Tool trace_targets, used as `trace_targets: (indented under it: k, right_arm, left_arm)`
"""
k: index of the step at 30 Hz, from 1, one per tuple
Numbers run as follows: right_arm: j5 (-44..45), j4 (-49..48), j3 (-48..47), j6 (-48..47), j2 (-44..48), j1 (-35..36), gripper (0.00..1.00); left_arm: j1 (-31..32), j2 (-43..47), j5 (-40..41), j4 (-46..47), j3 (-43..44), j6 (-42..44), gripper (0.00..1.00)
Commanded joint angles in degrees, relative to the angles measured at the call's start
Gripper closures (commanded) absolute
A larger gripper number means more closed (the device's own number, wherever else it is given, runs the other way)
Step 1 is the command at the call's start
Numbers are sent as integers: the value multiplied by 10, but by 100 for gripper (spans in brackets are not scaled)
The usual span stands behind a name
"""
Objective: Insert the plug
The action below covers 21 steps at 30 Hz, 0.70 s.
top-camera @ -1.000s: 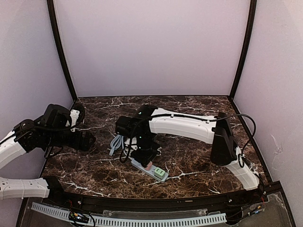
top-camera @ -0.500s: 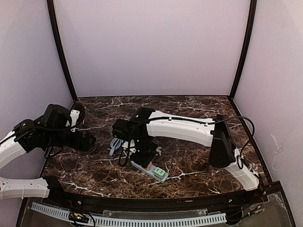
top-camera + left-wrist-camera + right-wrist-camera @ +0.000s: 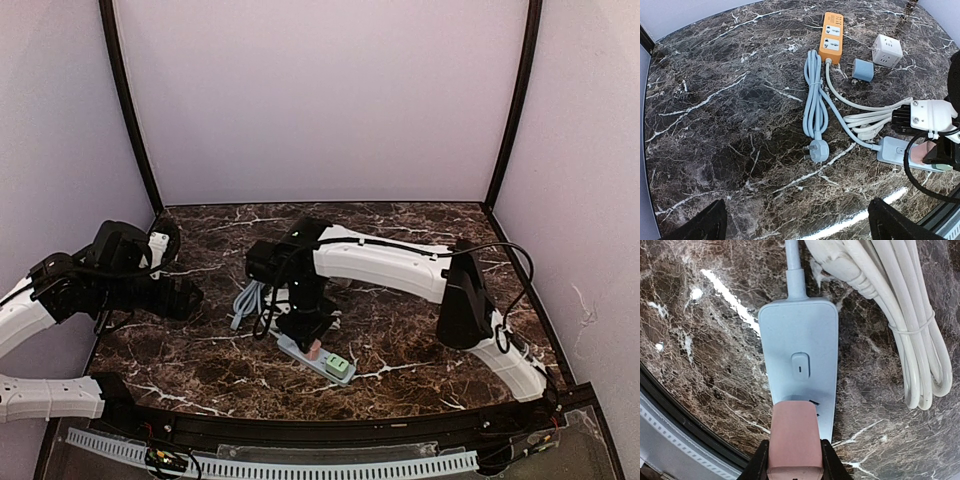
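My right gripper (image 3: 794, 460) is shut on a pink plug adapter (image 3: 794, 437) and holds it over the near sockets of a light blue power strip (image 3: 800, 372). The strip's rocker switch (image 3: 800, 365) and one socket slot show just beyond the pink plug. In the top view the right gripper (image 3: 308, 338) stands over the strip (image 3: 318, 358), which has a green plug (image 3: 338, 366) in its near end. In the left wrist view the pink plug (image 3: 929, 151) sits over the strip (image 3: 900, 152). My left gripper (image 3: 190, 298) is open and empty at the left.
A blue coiled cable with a three-pin plug (image 3: 817, 149), an orange power strip (image 3: 832, 37), a white cube adapter (image 3: 888, 49) and a small blue adapter (image 3: 863, 70) lie behind. A bundled white cable (image 3: 910, 330) lies beside the blue strip. The table's front edge (image 3: 685, 440) is close.
My right arm shifted slightly left and back again over the strip, still holding the pink plug. The left arm has not moved.
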<state>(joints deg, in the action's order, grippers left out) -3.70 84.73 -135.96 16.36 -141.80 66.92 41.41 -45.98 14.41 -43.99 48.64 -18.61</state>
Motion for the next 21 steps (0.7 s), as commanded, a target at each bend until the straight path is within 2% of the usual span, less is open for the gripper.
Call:
trace_targets:
  k: [1, 8, 12, 14, 17, 19, 21]
  right_arm:
    - [-69, -63, 31, 39, -116, 6, 100]
    - [49, -63, 36, -67, -113, 44, 100]
    - [86, -81, 46, -93, -99, 43, 100]
    - [73, -87, 34, -78, -105, 38, 100]
    - [-20, -73, -4, -9, -133, 13, 100]
    - [-77, -77, 4, 42, -138, -8, 100]
    - [-92, -90, 24, 62, -128, -7, 100]
  left_arm:
    - [-1, 5, -8, 8, -8, 6, 1]
    - [-2, 4, -13, 11, -9, 8, 1]
    - [-2, 4, -16, 11, -10, 8, 1]
    - [-1, 4, -17, 12, -10, 8, 1]
    - [-1, 4, -20, 13, -10, 9, 1]
    - [-1, 6, -20, 13, -10, 9, 1]
    - [-1, 7, -22, 13, -11, 9, 1]
